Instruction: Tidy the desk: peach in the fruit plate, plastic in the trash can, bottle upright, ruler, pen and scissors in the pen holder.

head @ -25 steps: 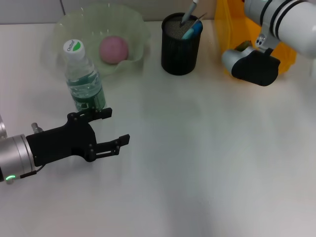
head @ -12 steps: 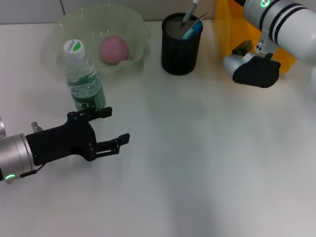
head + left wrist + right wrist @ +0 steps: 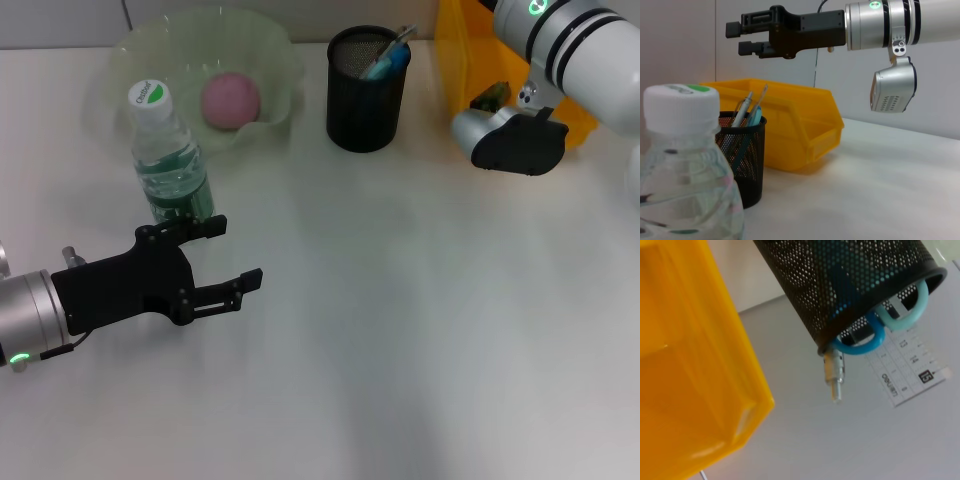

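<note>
The pink peach [image 3: 231, 99] lies in the pale green fruit plate [image 3: 270, 50]. In front of that plate the water bottle [image 3: 170, 160] [image 3: 685, 165] stands upright. The black mesh pen holder [image 3: 366, 95] [image 3: 855, 285] holds the blue-handled scissors [image 3: 860, 344], the pen [image 3: 834, 377] and the clear ruler [image 3: 905, 371]. My left gripper [image 3: 240, 252] hovers open and empty just in front of the bottle. My right gripper [image 3: 740, 38], open and empty, hangs above the pen holder [image 3: 742, 155]. A dark scrap [image 3: 490, 97], perhaps the plastic, lies in the yellow trash can [image 3: 465, 55].
The yellow trash can [image 3: 790, 130] [image 3: 685, 365] stands right beside the pen holder at the back right. My right arm's wrist housing [image 3: 510, 140] hangs low in front of that bin. The white desk stretches across the middle and front.
The pen that stuck up above the pen holder has dropped down into it. My right arm shifted slightly right and up. The left arm has not moved.
</note>
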